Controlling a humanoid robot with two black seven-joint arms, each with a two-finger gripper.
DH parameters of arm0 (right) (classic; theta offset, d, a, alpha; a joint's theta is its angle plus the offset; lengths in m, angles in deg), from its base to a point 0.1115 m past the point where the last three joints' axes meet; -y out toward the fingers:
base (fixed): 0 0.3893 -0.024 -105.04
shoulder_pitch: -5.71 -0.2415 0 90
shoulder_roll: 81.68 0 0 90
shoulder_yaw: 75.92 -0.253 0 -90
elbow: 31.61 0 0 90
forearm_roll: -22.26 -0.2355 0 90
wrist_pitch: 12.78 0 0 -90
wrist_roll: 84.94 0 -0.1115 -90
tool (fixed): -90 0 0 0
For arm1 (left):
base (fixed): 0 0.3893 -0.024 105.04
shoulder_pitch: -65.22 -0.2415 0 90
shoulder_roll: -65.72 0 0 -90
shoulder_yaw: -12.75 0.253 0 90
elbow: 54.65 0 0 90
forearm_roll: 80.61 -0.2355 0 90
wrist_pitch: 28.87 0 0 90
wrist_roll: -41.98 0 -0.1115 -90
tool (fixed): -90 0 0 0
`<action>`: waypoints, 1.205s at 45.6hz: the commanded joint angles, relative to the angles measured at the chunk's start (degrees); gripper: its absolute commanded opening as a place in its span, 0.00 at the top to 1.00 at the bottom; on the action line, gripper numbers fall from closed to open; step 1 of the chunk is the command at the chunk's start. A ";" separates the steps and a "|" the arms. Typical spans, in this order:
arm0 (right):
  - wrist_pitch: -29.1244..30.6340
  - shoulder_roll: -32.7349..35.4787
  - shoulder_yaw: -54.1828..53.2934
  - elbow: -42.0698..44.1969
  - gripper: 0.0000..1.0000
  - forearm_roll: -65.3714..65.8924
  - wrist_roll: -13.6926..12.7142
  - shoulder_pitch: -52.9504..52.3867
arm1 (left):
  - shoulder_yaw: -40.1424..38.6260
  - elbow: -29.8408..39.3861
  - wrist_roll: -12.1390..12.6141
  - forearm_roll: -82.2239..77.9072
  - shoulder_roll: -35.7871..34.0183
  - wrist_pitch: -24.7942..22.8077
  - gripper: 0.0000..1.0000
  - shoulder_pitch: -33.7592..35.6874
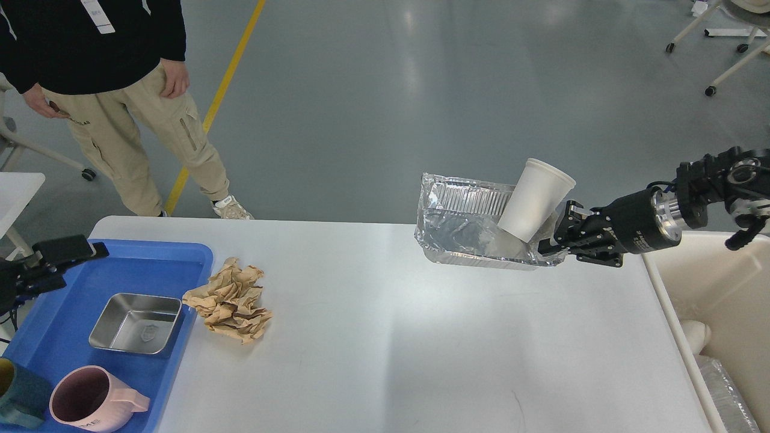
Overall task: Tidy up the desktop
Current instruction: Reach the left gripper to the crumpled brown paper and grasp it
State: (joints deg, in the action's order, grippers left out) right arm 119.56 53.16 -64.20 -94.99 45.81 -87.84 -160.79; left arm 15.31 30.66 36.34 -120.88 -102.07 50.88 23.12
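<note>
The white desktop (391, 337) fills the lower view. My right gripper (552, 239) is shut on the right rim of a crumpled foil tray (466, 231) and holds it lifted above the desktop's far right part. A white paper cup (534, 199) leans tilted inside the tray. A crumpled brown paper ball (230, 299) lies on the desktop beside the blue tray. My left gripper (69, 249) is low at the far left, over the blue tray's back corner; its fingers cannot be told apart.
A blue tray (180, 255) at the left holds a steel square dish (136, 323), a pink mug (90, 400) and a dark teal cup (18, 400). A cream bin (716, 288) stands at the right edge. A person (114, 78) stands behind the desktop's left corner.
</note>
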 commanded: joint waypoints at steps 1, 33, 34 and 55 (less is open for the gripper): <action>0.02 -0.02 -0.03 0.00 1.00 0.00 0.00 -0.15 | -0.10 0.39 -1.56 0.11 -0.95 1.29 0.03 -4.21; 0.02 1.12 -0.55 -0.79 1.00 0.00 0.00 -0.68 | -1.07 -6.02 -5.43 -22.47 7.73 2.26 0.03 -2.20; 0.02 1.21 -0.38 -0.79 1.00 0.00 0.00 -0.67 | -0.98 -6.90 -5.43 -23.26 8.61 2.17 0.03 -1.67; 0.02 1.82 -1.35 -0.87 1.00 0.00 0.00 -0.23 | -0.36 -19.92 -8.68 -47.16 21.45 0.23 0.03 3.87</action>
State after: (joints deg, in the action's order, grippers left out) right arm 119.64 55.15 -65.40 -95.87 45.81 -87.84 -160.94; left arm 14.89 11.83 29.30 -159.71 -82.31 51.14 26.80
